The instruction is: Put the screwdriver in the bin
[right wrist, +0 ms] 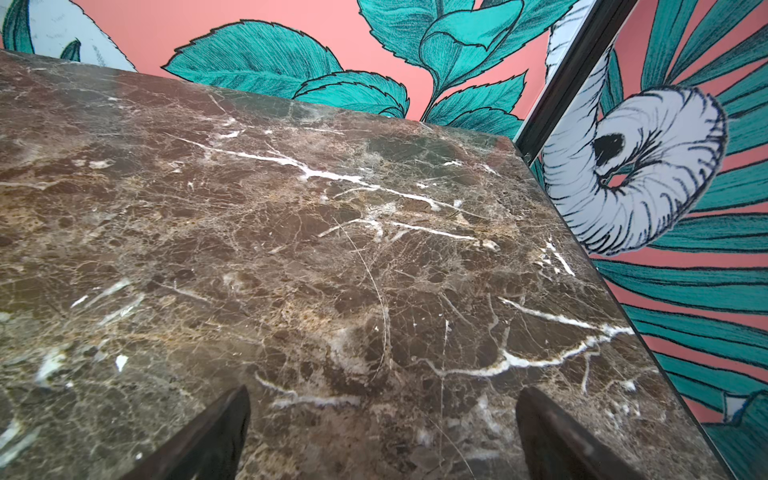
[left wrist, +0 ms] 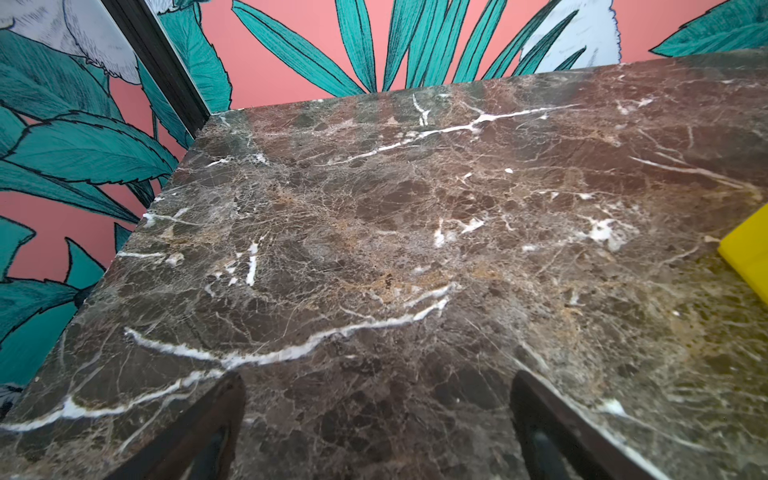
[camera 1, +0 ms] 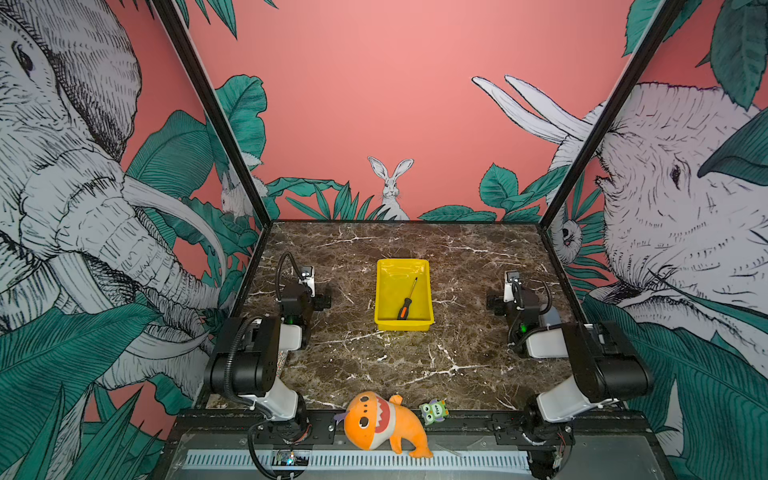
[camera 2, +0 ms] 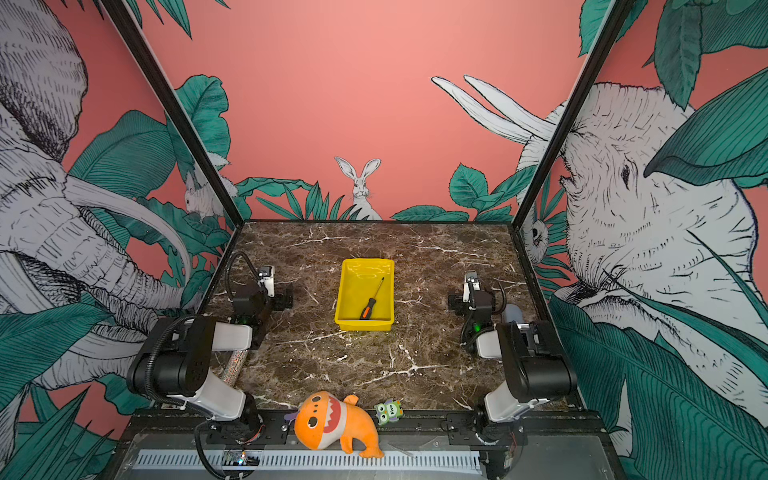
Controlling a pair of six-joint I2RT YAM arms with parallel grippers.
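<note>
Screwdriver [camera 1: 407,300] lies inside bin [camera 1: 392,282], handle at near wall; bin at middle of table [camera 1: 415,365]. Both wide apart, empty: left pincer [left wrist: 374,382] by left edge, right pincer [right wrist: 382,395] by right edge. Placing judged done; no further grasp called for.

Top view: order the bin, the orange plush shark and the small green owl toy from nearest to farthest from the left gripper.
1. The bin, mid-table, right of the left gripper.
2. The plush shark, front edge, near the middle.
3. The owl toy, front edge, just right of the shark.
</note>
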